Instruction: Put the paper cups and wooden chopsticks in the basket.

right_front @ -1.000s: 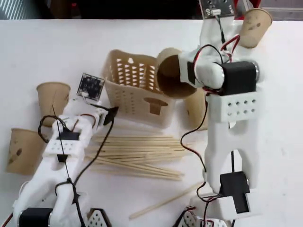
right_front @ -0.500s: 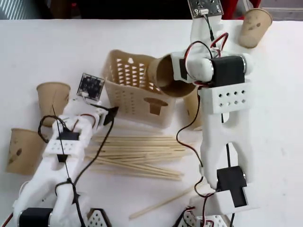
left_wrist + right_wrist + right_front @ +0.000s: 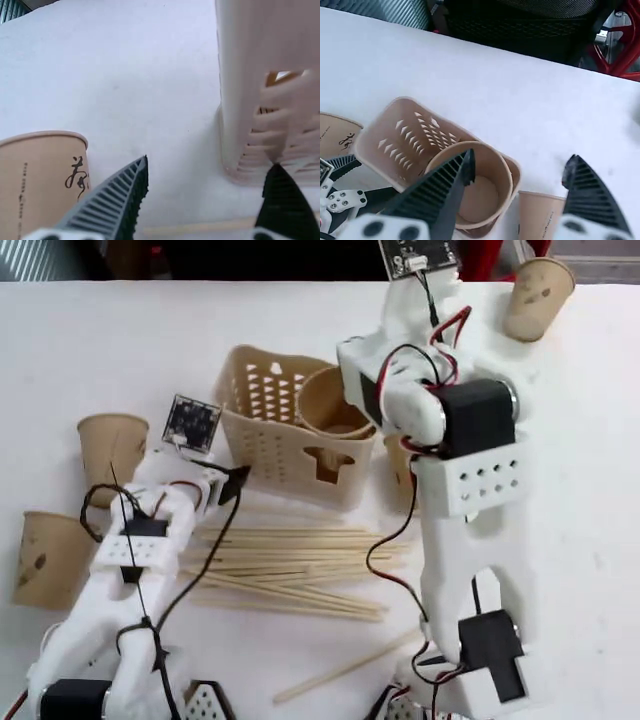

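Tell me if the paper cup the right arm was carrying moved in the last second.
Yes. In the high view the paper cup moved left, from tipped beside the rim of the basket to upright inside it.

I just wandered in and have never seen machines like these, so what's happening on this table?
Two robot arms are tidying paper cups and wooden chopsticks into a basket. The right pincer hangs open over the basket, where one paper cup sits upright. The left pincer, also open, is low beside the basket near another cup. The chopsticks lie in a loose pile on the table in front of the basket, and several more cups are out on the table.
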Tool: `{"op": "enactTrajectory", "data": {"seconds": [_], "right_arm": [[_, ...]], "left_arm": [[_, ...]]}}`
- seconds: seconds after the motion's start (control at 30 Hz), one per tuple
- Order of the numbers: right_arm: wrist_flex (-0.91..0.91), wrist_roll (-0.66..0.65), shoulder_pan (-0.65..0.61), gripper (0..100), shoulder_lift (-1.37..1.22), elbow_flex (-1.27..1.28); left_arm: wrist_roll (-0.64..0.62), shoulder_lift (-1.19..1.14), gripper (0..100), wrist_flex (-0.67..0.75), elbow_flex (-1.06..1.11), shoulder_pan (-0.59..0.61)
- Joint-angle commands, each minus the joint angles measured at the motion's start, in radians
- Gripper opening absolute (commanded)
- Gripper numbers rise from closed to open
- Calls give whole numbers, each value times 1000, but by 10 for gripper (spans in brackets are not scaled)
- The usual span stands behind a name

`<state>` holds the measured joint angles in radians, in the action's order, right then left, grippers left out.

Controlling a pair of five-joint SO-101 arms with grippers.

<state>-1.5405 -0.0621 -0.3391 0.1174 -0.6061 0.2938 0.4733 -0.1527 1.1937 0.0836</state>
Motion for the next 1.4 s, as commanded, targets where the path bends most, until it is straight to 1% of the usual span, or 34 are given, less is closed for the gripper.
{"op": "enactTrajectory", "data": {"seconds": [0.0, 0.1, 0.17, 0.3, 0.4, 0.5, 0.63, 0.7, 0.77, 0.83, 0.9, 1.0, 1.13, 1.2, 1.23, 1.33, 1.37], "right_arm": [[8, -81, 136, 287, 36, 6], [-5, -100, 274, 287, -28, 15], [-25, -100, 326, 286, -102, 23], [-54, -91, 354, 286, -289, 15], [-19, -78, 352, 286, -414, 14], [50, 46, 357, 283, -492, 8], [81, 221, 352, 197, -568, -20], [76, 318, 351, 174, -604, -44], [76, 402, 355, 186, -641, -74], [74, 436, 358, 220, -673, -100], [77, 431, 360, 265, -697, -130], [81, 353, 358, 328, -742, -192], [61, 273, 344, 341, -809, -272], [4, 232, 349, 341, -832, -305], [-35, 189, 354, 341, -834, -327], [-179, -8, 374, 338, -811, -430], [-197, -43, 390, 323, -788, -442]], "left_arm": [[-6, 4, 353, 21, -8, 7], [-6, 4, 353, 21, -8, 7], [-6, 4, 353, 21, -8, 7], [-6, 4, 353, 21, -8, 8], [-6, 4, 353, 23, -11, 22], [-6, 4, 353, 23, -9, 18], [-6, 4, 353, 23, -9, 18], [-6, 4, 353, 23, -9, 18], [-6, 4, 353, 23, -9, 18], [-6, 4, 353, 23, -9, 18], [-6, 4, 353, 23, -9, 18], [-6, 4, 353, 23, -9, 18], [-6, 2, 353, 23, -9, 18], [-6, 2, 353, 23, -9, 18], [-6, 2, 353, 23, -9, 16], [-6, 2, 353, 23, -8, 16], [-6, 2, 353, 23, -8, 16]]}}
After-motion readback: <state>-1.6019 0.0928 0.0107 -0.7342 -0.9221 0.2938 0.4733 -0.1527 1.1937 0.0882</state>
